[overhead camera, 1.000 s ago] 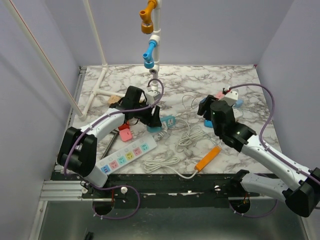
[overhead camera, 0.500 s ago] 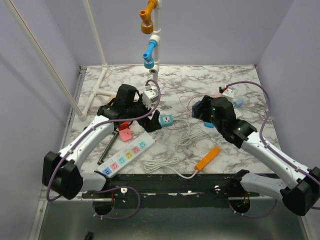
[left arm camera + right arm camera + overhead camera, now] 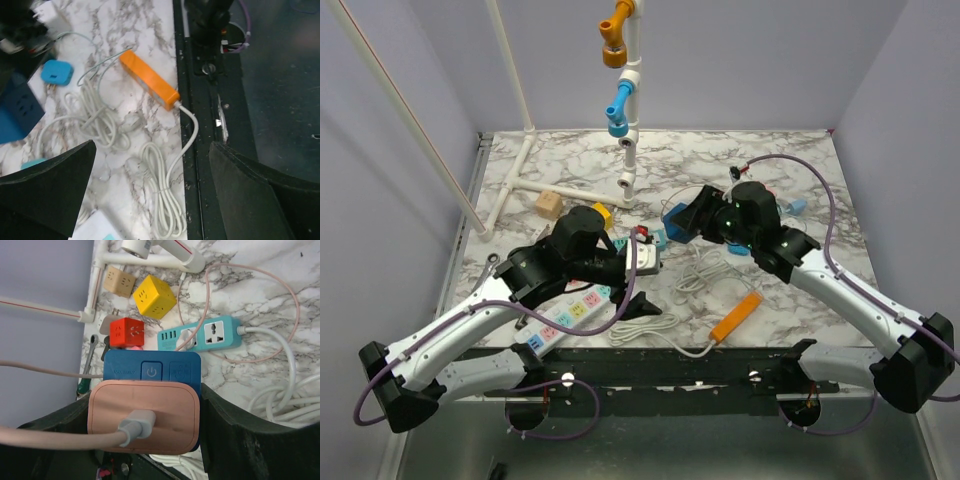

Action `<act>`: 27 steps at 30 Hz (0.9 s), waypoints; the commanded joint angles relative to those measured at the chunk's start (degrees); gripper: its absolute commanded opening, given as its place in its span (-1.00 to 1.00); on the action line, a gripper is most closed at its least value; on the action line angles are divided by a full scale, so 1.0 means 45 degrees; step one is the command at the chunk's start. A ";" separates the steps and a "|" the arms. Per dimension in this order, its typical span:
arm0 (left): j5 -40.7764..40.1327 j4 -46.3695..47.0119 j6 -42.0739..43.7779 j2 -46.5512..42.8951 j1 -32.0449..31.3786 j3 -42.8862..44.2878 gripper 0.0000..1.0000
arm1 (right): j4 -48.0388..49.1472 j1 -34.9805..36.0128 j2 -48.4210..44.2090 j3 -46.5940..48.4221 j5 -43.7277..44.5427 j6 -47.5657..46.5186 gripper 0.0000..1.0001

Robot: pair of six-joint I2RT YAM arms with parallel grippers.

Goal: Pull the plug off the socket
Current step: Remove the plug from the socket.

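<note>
The long white socket strip with pastel outlets (image 3: 570,312) lies at the bench's seven o'clock, its end beneath the left fingers (image 3: 642,287), wide open and empty, while the right fingers (image 3: 688,222) pinch a pink-plugged blue block (image 3: 150,367), seemingly bracing it.

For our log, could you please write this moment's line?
left gripper: open, empty | right gripper: holds blue power cube, pink plug attached

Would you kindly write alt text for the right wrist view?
The right gripper clamps a dark blue rectangular socket block with a flat pink plastic plug seated on it. Beyond lie a teal plastic power strip and a yellow plastic cube on the marbled tabletop.
</note>
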 commanded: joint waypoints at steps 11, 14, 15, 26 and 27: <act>-0.4161 0.4714 -0.1388 0.1634 -0.1055 -0.0582 0.97 | -0.0436 -0.0043 -0.0942 0.0097 -0.2092 -0.0177 -0.88; -0.4700 0.5128 -0.1661 0.1962 -0.1055 -0.0494 0.97 | 0.0023 -0.0029 -0.1078 -0.0234 -0.2582 -0.0399 -0.88; -0.4851 0.5269 -0.1648 0.2005 -0.1055 -0.0493 0.97 | 0.0097 -0.0026 -0.1100 -0.0333 -0.2658 -0.0460 -0.88; -0.5851 0.5358 -0.0921 0.2061 -0.0787 -0.0972 0.97 | 0.0181 -0.0018 -0.1927 -0.0952 -0.3114 -0.0903 -0.88; -0.5935 0.5369 -0.0967 0.2000 -0.0766 -0.1031 0.97 | 0.0158 -0.0018 -0.2040 -0.1009 -0.3132 -0.0908 -0.88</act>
